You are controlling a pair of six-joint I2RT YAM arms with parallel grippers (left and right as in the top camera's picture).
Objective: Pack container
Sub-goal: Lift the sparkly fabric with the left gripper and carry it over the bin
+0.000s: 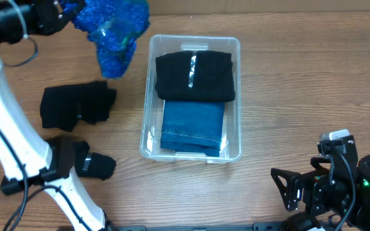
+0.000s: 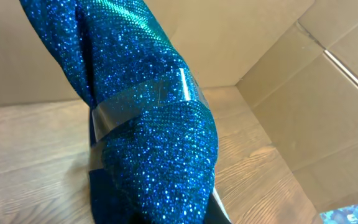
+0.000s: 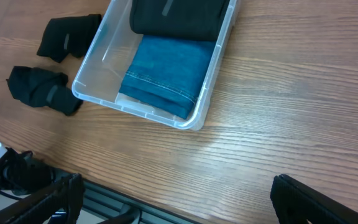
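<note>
Holding a sparkly blue cloth [image 1: 111, 29] up off the desk [image 1: 288, 83], the left claw [image 1: 60, 18] is closed on it near the far left corner. A band of clear tape [image 2: 148, 102] goes round the cloth. The right claw [image 1: 286, 189] is wide open with nothing in it, down by the near right edge.

The clear box [image 1: 148, 96] sits in the middle of the desk. Inside it a folded black top [image 1: 194, 77] lies at the far end and folded blue jeans [image 1: 193, 125] lie at the near end. Two black bundles [image 1: 76, 104] [image 1: 96, 165] lie on the desk, left of the box.
</note>
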